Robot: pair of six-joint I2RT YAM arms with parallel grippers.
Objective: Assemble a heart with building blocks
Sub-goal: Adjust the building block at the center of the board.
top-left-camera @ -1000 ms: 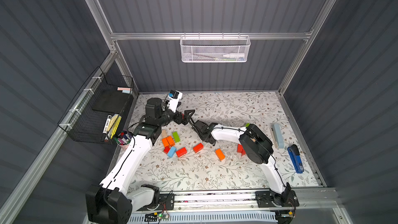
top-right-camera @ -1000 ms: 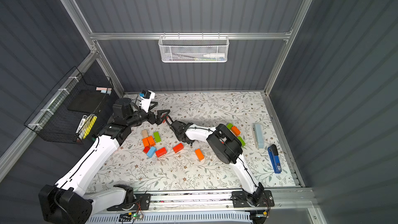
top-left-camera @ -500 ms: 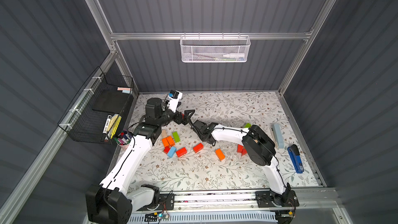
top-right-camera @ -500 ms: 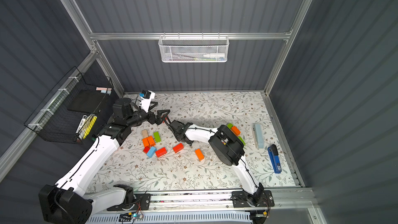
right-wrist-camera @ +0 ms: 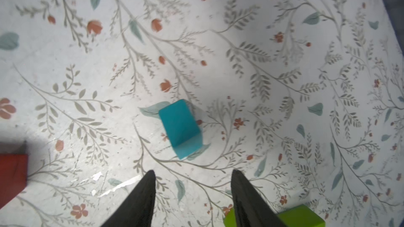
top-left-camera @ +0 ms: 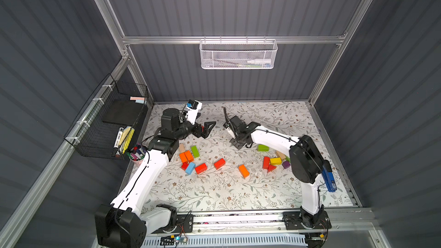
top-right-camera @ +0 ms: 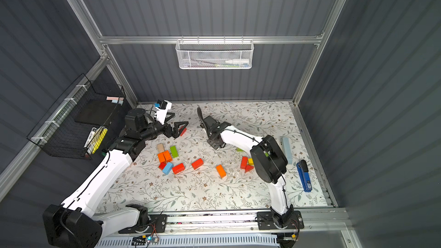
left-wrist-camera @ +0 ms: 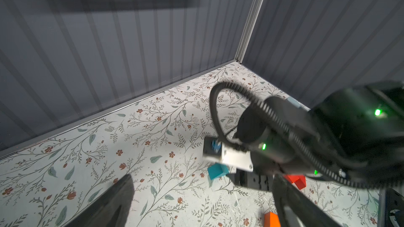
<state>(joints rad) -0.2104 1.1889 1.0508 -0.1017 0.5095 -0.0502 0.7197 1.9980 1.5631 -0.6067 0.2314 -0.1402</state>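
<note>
The right tool (right-wrist-camera: 193,171), half-open and empty, hangs above the teal block (right-wrist-camera: 179,127) lying far-centre on the desk (right-wrist-camera: 284,84); descending off-centre, a finger (right-wrist-camera: 140,197) could shove it toward the wide-open, empty left tool (top-right-camera: 179,121).

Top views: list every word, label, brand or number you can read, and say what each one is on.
No text reads clearly enough to quote.
White marker in the black wire basket: dark print, too small to read.
Blue stapler: small white label, too blurred to read.
Building blocks: plain paint, no markings visible.
</note>
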